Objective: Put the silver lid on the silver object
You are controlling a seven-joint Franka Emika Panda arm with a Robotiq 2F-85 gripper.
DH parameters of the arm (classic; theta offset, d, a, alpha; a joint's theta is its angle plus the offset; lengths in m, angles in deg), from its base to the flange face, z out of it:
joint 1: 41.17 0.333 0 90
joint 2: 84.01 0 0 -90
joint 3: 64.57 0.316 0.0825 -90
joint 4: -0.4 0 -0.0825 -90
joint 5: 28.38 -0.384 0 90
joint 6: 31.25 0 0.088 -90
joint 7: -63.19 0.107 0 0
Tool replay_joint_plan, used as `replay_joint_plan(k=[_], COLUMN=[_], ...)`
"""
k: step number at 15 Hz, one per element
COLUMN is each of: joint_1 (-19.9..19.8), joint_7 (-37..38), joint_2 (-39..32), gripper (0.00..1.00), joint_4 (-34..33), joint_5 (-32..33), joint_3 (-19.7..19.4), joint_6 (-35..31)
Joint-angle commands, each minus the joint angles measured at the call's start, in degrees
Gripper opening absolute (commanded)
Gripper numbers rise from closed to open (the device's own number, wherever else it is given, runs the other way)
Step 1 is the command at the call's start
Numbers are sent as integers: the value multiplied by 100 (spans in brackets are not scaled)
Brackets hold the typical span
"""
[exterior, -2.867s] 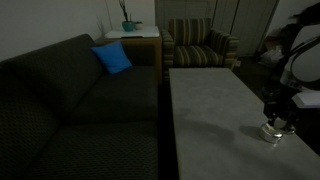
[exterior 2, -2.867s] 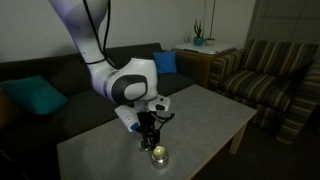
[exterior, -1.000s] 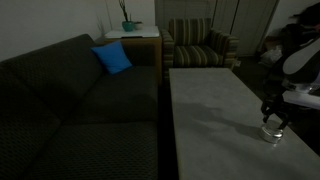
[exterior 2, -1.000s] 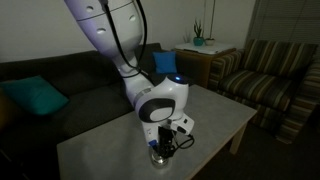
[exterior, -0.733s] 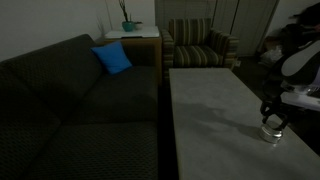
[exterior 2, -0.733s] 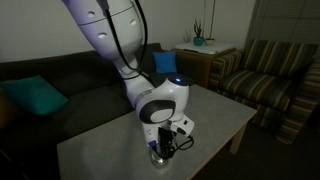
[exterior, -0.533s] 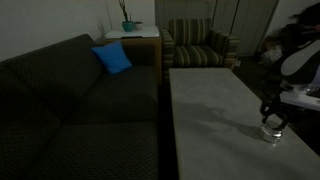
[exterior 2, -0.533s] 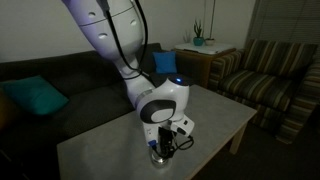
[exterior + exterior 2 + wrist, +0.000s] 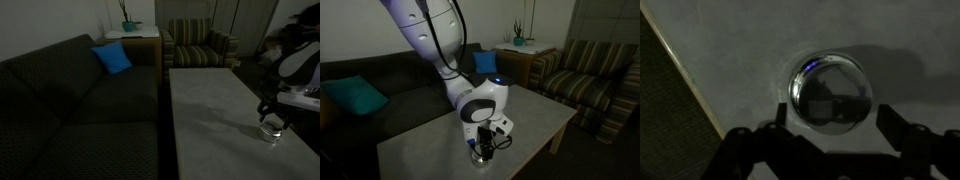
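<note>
The silver object [image 9: 830, 92] is a small round shiny tin on the grey table near its edge. It also shows in both exterior views [image 9: 270, 134] [image 9: 480, 157]. Its top is a flat, mirror-like face that reflects my wrist. This face looks like the silver lid lying on the tin, but I cannot tell the two apart. No separate disc lies on the table. My gripper [image 9: 833, 113] is open and empty, straight above the tin with one finger on each side; it shows in both exterior views [image 9: 272, 121] [image 9: 484, 146].
The long grey table [image 9: 205, 100] [image 9: 535, 115] stands beside a dark sofa [image 9: 70, 90] with blue cushions [image 9: 112, 58]. A striped armchair [image 9: 200, 45] and a side table with a plant [image 9: 130, 30] stand at the far end. The table edge [image 9: 690, 80] runs close to the tin.
Since 2.9 s ago the arm has turned a little and come closer to the tin. In that time the gripper has moved down and sideways and opened wider.
</note>
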Motion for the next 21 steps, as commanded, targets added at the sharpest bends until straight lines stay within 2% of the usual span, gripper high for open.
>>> replay_joint_plan(k=[1, 5, 9, 10, 15, 21], joint_1=[100, 98, 176, 302, 1040, 1660], joint_7=[39, 23, 166, 104, 232, 127], joint_2=[-42, 140, 721, 840, 1650, 2155], gripper=[100, 100, 100, 100, 100, 100], joint_4=[-80, 199, 1152, 1358, 2775, 3638], joint_5=[-179, -194, -9, -150, -27, 76], joint_3=[-117, -115, -199, -315, -956, -1392], joint_6=[83, -92, -572, -687, -1413, -1895])
